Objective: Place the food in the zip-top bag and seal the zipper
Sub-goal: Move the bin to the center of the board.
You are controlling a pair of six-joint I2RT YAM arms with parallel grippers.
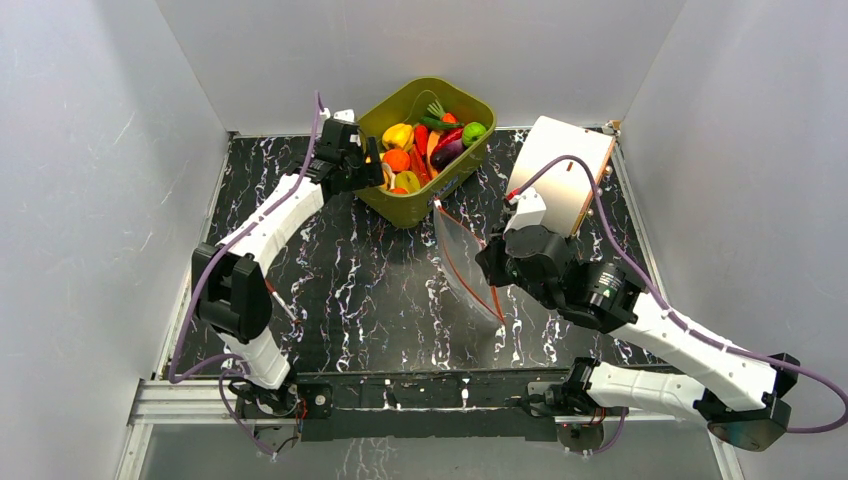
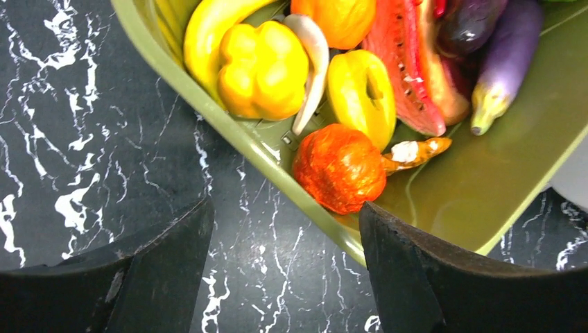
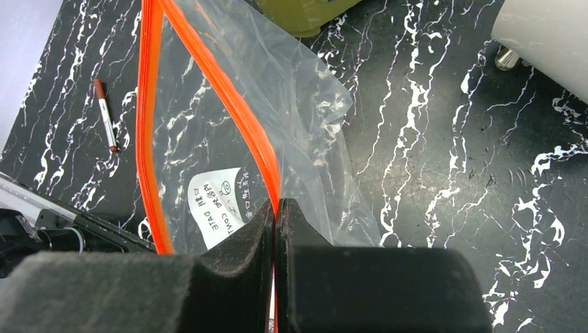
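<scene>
The food (image 1: 425, 148) lies heaped in an olive-green tub (image 1: 470, 105) at the back of the table. My left gripper (image 1: 372, 165) is open and straddles the tub's near rim (image 2: 208, 111). One finger is outside over the table and the other is inside, beside an orange ball (image 2: 340, 166). A yellow pepper (image 2: 262, 69) lies just beyond; the left gripper (image 2: 286, 208) holds nothing. My right gripper (image 3: 276, 205) is shut on the zipper (image 3: 229, 104) of the zip-top bag (image 3: 305, 125). The bag (image 1: 462, 255) hangs with its mouth gaping, empty apart from a white label (image 3: 218, 201).
A white board (image 1: 570, 170) leans at the back right, close behind the right arm. A thin brown-tipped pen (image 3: 105, 114) lies on the black marble table. Grey walls enclose three sides, and a metal rail (image 1: 420, 395) runs along the front edge.
</scene>
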